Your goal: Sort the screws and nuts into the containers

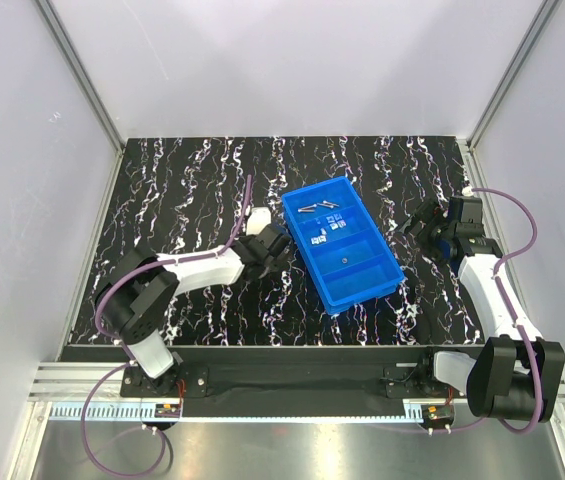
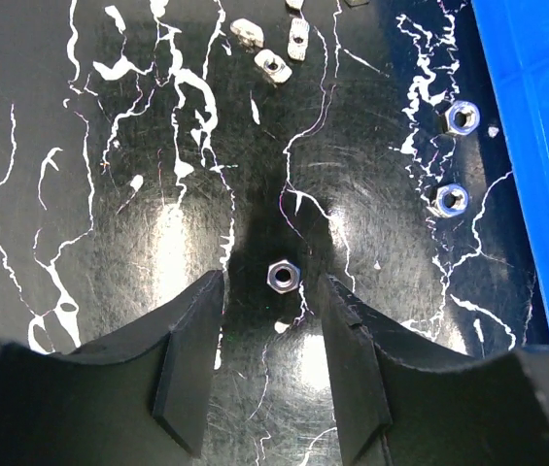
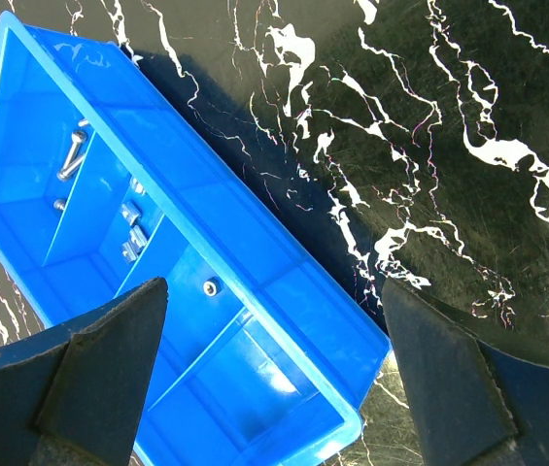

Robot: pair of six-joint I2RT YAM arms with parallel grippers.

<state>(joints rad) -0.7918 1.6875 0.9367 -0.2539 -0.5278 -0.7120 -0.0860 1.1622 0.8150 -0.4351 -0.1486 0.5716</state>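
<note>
A hex nut (image 2: 282,276) lies flat on the black marbled table, between the fingertips of my left gripper (image 2: 270,289). The jaws stand apart on either side and touch nothing. More hex nuts (image 2: 462,116) and squarish nuts (image 2: 272,64) lie loose farther ahead. The blue tray (image 1: 369,294) of containers sits mid-table, with my left gripper (image 1: 274,250) just to its left. The end compartment holds screws (image 3: 70,155), the one beside it squarish nuts (image 3: 133,228), and the third a single hex nut (image 3: 213,286). My right gripper (image 3: 274,286) hangs wide open over the table to the right of the tray.
The tray's blue wall (image 2: 536,146) runs close along the right of the left gripper's working spot. White enclosure walls border the table on three sides. My right gripper (image 1: 424,222) is to the right of the tray.
</note>
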